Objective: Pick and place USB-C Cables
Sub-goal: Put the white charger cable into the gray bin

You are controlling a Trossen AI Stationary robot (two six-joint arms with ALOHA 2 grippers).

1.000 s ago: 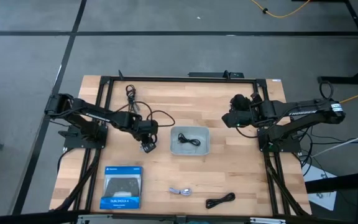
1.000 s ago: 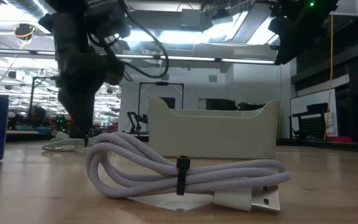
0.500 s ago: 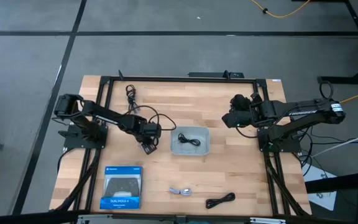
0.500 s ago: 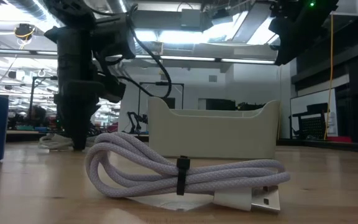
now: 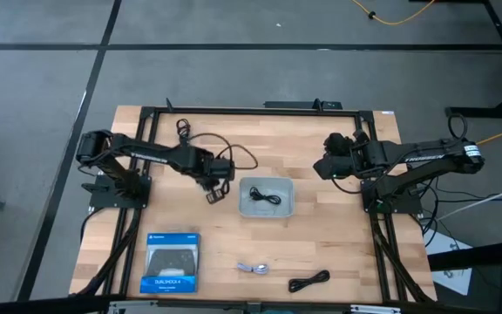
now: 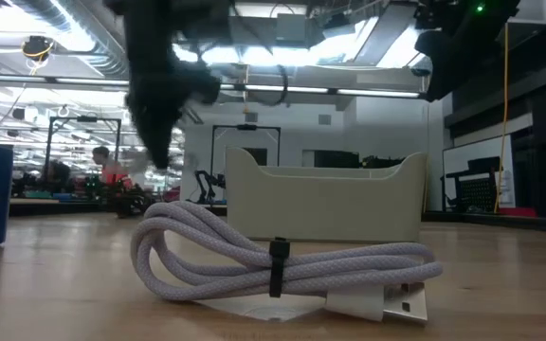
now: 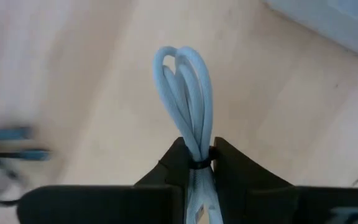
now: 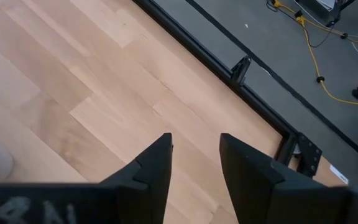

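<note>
High view: left pincer (image 5: 216,192) just beside grey tray (image 5: 288,208), carrying light cable; black cable (image 5: 265,196) already inside tray; light cable (image 5: 253,268) and black one (image 5: 309,281) on bench (image 5: 338,235).

Left wrist view: pincer clamped on pale looped cable (image 7: 186,93) at its band. Soft, light, probably floppy; best gripped at tie.

Right wrist view: right pincer (image 8: 194,155) apart, idle.

Tray (image 5: 266,209) mid-table with one cable (image 5: 265,196) inside, two cables (image 5: 254,268) before it, boxed controller (image 5: 172,262) front-left
</note>
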